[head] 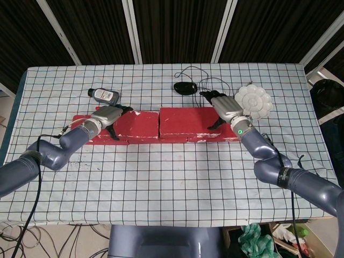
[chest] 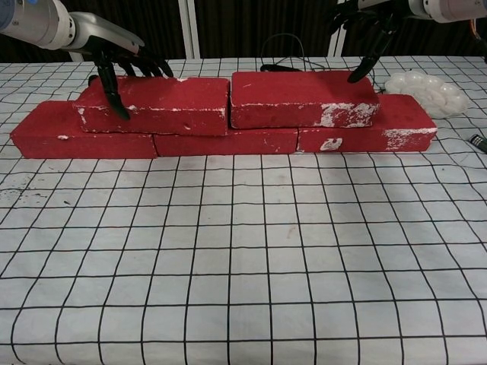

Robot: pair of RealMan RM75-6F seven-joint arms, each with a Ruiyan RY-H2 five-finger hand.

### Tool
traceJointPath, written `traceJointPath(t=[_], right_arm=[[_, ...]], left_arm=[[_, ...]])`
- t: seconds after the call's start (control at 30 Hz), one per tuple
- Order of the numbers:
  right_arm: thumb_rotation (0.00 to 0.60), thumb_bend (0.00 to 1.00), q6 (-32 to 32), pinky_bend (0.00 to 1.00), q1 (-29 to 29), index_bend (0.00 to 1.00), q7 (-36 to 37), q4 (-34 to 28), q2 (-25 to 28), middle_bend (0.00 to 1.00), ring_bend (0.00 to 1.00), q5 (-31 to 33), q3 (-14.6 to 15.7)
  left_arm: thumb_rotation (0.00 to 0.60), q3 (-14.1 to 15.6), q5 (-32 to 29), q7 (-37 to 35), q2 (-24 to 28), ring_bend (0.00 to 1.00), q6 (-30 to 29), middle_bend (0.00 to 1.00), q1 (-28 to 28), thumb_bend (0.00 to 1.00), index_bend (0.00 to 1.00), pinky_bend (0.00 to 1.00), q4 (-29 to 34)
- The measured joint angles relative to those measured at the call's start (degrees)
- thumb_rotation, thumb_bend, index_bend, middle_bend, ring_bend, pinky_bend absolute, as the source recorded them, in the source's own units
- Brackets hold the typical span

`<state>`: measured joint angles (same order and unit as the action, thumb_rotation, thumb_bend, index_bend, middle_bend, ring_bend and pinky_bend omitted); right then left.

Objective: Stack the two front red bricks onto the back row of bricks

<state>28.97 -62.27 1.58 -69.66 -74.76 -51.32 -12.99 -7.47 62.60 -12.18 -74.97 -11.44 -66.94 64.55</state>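
Head view looks steeply down on the whole table [head: 172, 177]; chest view sits well above the table, looking down at a slant; both share the bricks [chest: 228, 114].

left hand [chest: 114, 57]: fingers spread, pointing down | right hand [chest: 373, 26]: fingers spread, raised

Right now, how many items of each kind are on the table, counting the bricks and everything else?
Red bricks: 5, three in the bottom row and two stacked on top
Small bottle: 1
White flower-shaped dish: 1
Black device with cable: 1
Small black striped object: 1
Total: at least 9
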Motion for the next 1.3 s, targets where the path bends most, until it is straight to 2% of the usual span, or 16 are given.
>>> traceJointPath(t=[0.97, 1.3], right_arm=[[0.6, 0.01, 0.15, 0.12, 0.19, 0.0, -0.87, -0.25, 0.04, 0.05, 0.0, 1.13, 0.16], [0.6, 0.01, 0.68, 0.12, 0.37, 0.0, -1.68, -1.69, 0.79, 0.05, 0.0, 1.9, 0.34]], left_arm=[[0.6, 1.96, -2.84, 1.15, 2.42, 0.0, -0.84, 0.07, 0.13, 0.0, 0.02, 0.13, 1.63], [0.6, 3.59, -4.73, 2.51, 5.99, 0.0, -1.9, 0.07, -0.23, 0.0, 0.02, 0.1, 4.78]])
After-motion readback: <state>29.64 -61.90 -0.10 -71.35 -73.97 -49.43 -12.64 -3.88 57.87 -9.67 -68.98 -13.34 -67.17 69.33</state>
